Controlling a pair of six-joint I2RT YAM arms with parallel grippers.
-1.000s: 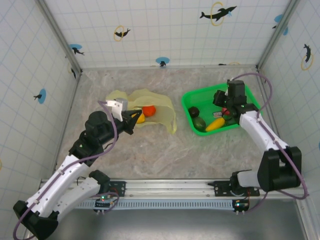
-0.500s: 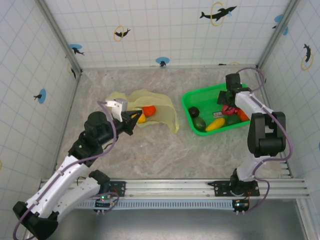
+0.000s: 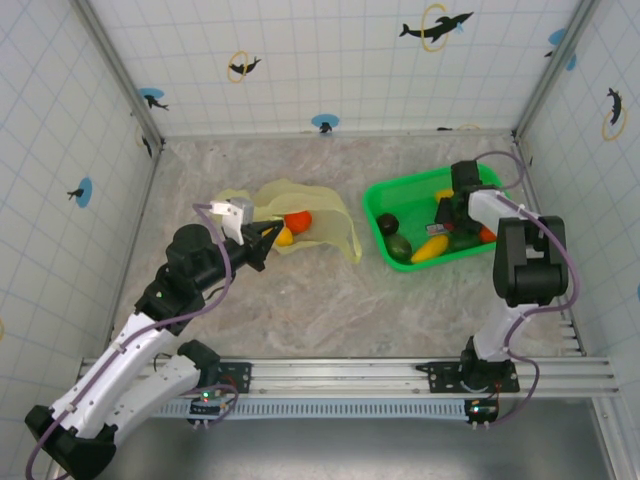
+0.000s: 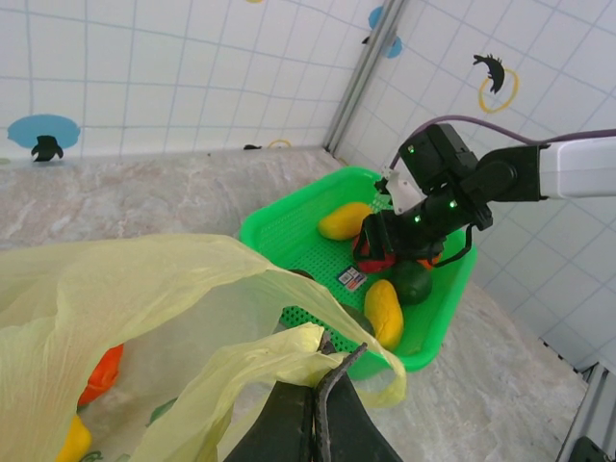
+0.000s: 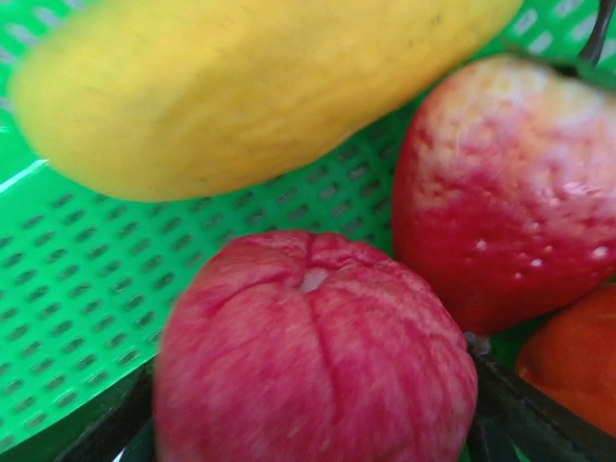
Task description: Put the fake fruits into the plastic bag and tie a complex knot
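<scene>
My left gripper [image 3: 270,235] is shut on the rim of the yellow-green plastic bag [image 3: 325,225], holding its mouth open toward the basket. The pinch shows in the left wrist view, where the film [image 4: 115,289] bunches over the closed left gripper [image 4: 327,361]. An orange fruit [image 3: 297,221] and a yellow one [image 3: 283,237] lie inside the bag. My right gripper [image 3: 447,215] is down in the green basket [image 3: 385,195], with a red apple [image 5: 313,356] between its fingers. Around the apple lie a yellow mango [image 5: 250,87], a pink-red fruit [image 5: 500,192] and an orange fruit [image 5: 573,366].
The basket also holds a near-black fruit [image 3: 388,223], a dark green one [image 3: 400,247] and a yellow one [image 3: 431,249] near its front rim. Tiled walls close in the marble table [image 3: 330,300] on three sides. Bare table lies between bag and basket.
The right arm has swung its elbow forward toward the basket and its gripper has sunk lower into the basket over the red apple. The left gripper and the bag have stayed put.
</scene>
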